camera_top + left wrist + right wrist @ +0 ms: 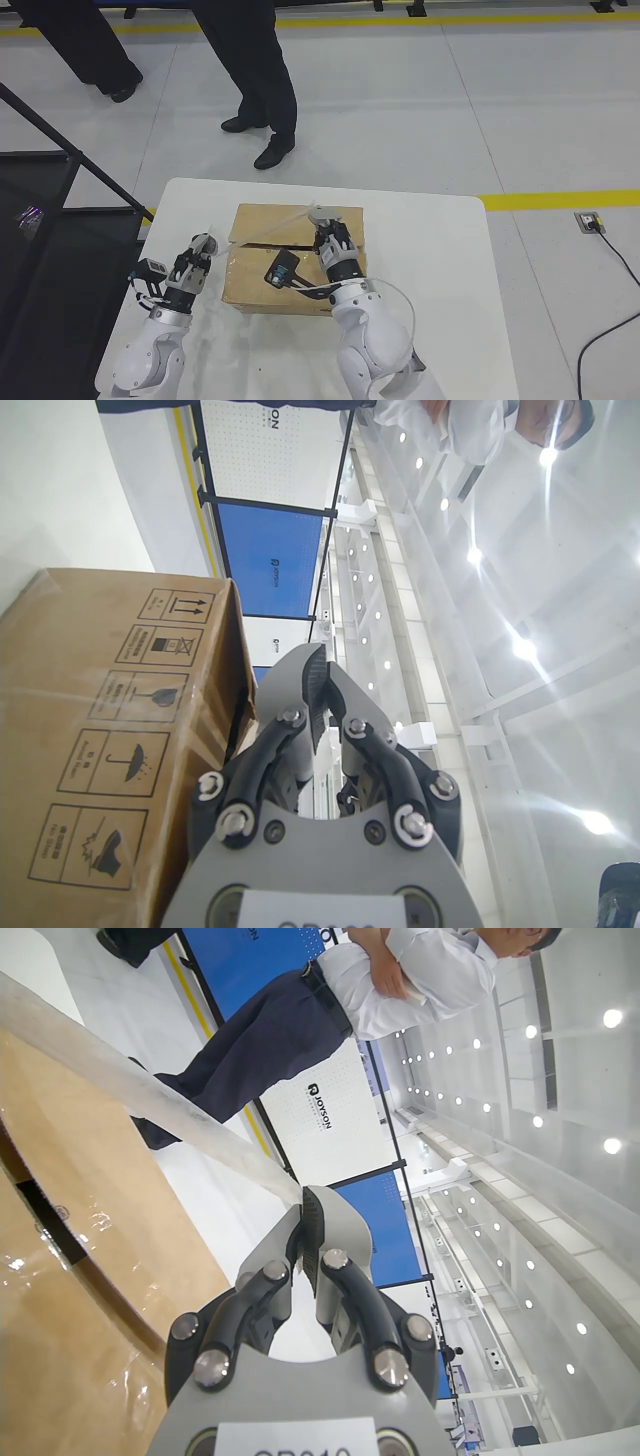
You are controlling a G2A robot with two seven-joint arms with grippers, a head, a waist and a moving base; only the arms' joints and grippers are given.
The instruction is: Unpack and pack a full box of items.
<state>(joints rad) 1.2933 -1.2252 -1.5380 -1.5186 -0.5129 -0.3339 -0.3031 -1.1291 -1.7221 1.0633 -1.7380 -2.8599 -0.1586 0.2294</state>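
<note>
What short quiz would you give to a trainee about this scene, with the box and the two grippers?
1. True or false: the right gripper is shut on a strip of clear tape above the cardboard box.
2. Choose one. The left gripper is:
A. inside the box, wide open
B. beside the box, shut on the other end of the tape
C. down on the floor, holding a bottle
3. Fill the gap: the box stands on a white ____.

Key: 1 true; 2 B; 3 table.
</note>
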